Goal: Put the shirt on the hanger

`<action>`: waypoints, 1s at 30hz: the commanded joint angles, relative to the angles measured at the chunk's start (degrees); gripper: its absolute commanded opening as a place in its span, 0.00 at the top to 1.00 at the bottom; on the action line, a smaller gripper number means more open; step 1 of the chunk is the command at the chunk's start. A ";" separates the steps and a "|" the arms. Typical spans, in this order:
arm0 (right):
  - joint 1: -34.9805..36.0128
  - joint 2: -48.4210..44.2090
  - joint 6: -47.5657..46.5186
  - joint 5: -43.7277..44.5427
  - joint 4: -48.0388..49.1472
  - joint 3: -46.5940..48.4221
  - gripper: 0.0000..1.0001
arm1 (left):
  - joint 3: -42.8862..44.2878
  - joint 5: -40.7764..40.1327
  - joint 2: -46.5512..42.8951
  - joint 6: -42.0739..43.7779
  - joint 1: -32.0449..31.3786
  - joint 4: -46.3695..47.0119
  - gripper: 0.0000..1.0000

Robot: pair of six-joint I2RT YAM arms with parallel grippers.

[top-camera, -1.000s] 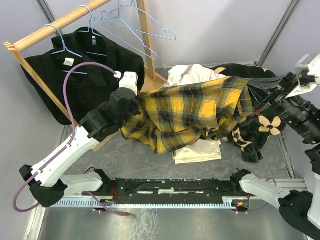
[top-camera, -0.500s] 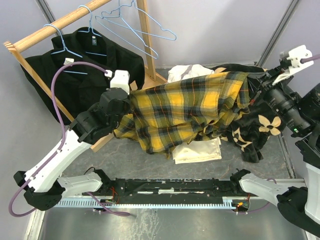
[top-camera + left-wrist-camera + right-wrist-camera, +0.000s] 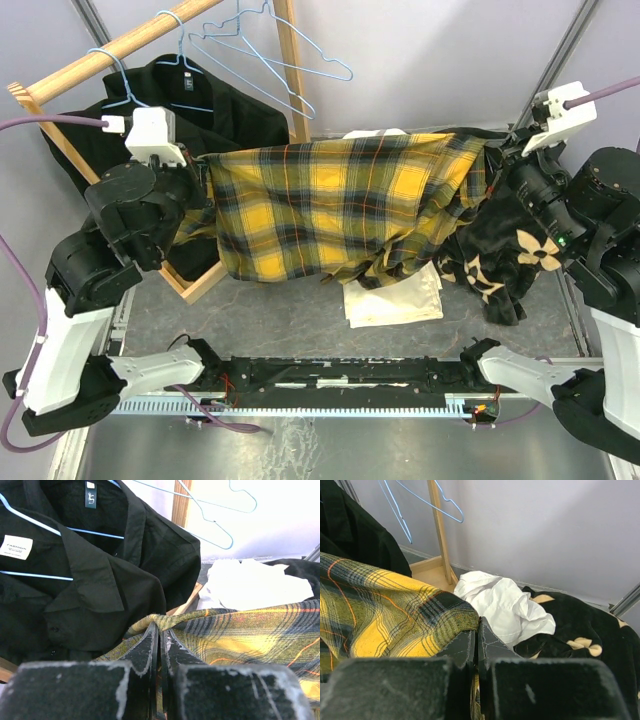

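Observation:
The yellow-and-black plaid shirt (image 3: 340, 205) hangs stretched in the air between my two grippers, its lower edge drooping over the table. My left gripper (image 3: 203, 165) is shut on the shirt's left corner; in the left wrist view the cloth (image 3: 240, 630) is pinched between the closed fingers (image 3: 159, 628). My right gripper (image 3: 497, 152) is shut on the shirt's right corner (image 3: 395, 610), fingers (image 3: 477, 625) closed on the fabric. Empty light-blue wire hangers (image 3: 275, 60) hang from the wooden rail (image 3: 110, 50) at the back left, also seen in both wrist views (image 3: 210, 515) (image 3: 420, 502).
Black shirts (image 3: 150, 120) hang on blue hangers on the rail behind my left gripper. A cream-white shirt (image 3: 395, 300) lies on the table under the plaid one. A black garment with cream flowers (image 3: 500, 260) lies at the right. The rack's wooden post (image 3: 292, 70) stands at the back.
The left gripper has risen, the right one has come down a little, and they have moved apart, the left one far to the left. The plaid shirt went from a sagging bundle to a spread, taut sheet.

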 commanded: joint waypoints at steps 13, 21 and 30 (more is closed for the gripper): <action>-0.21 -6.16 -3.01 5.28 13.57 -1.44 1.00 | 2.68 3.32 1.31 2.06 0.57 -2.36 0.97; -0.23 -5.90 -2.62 -2.03 15.41 3.55 1.00 | -1.62 12.04 4.01 0.37 0.54 1.74 0.97; -0.18 -0.70 1.51 -10.83 12.47 6.60 1.00 | -20.91 18.25 5.89 -4.50 0.58 14.84 0.79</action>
